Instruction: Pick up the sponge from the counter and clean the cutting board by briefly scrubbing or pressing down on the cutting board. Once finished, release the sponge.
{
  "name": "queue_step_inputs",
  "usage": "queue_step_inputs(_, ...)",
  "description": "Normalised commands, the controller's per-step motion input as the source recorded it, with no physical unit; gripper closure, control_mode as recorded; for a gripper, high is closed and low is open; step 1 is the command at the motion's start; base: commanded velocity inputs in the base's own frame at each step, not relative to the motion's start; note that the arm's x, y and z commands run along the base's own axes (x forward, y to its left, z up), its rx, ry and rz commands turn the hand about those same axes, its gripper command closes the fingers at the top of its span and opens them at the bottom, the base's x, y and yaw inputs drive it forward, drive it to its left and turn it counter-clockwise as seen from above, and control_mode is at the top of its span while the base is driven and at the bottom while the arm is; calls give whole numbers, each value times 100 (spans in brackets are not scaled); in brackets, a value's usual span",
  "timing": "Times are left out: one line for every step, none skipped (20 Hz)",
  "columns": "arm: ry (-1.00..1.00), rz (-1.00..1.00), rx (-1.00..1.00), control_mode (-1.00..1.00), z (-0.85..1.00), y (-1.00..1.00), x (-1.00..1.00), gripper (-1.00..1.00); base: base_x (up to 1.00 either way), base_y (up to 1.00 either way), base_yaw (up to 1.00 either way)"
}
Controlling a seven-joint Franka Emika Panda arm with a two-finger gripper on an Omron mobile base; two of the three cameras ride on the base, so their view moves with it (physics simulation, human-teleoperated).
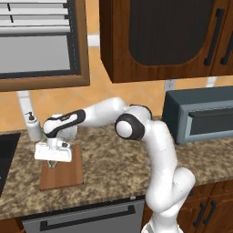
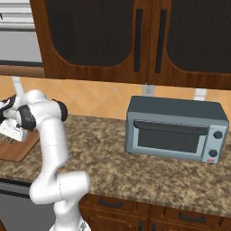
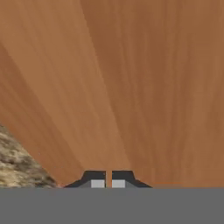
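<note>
The reddish-brown cutting board point(image 1: 63, 175) lies on the speckled counter point(image 1: 113, 168) at the left. My gripper point(image 1: 53, 164) points down just above the board's far half, nearly shut, its fingertips point(image 3: 97, 180) close together with nothing between them. The board's wood grain point(image 3: 131, 87) spreads close under the hand, with a corner of the counter point(image 3: 17, 166) at the lower left. In the right base view the hand point(image 2: 11, 128) hangs over the board point(image 2: 18, 151) at the left edge. The sponge is hidden.
A white soap dispenser point(image 1: 32, 127) stands against the wall just behind the board. A grey toaster oven point(image 1: 200, 113) point(image 2: 176, 128) sits on the counter to the right. A dark stovetop point(image 1: 7, 154) borders the counter on the left. Wall cabinets point(image 1: 159, 36) hang overhead.
</note>
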Motion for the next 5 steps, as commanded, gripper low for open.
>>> queue_step_inputs(-10, 1, 26, -100, 74, -98, -100, 100, 0, 0, 0)
queue_step_inputs(-14, 4, 15, -100, 61, -87, -100, 100, 0, 0, 0)
queue_step_inputs(-22, 6, 12, -100, 70, -84, -100, 100, 0, 0, 0)
queue_step_inputs(-20, 7, 18, -100, 67, -93, -100, 100, 0, 0, 0)
queue_step_inputs(-15, 6, 15, -100, 100, -70, -100, 100, 0, 0, 0)
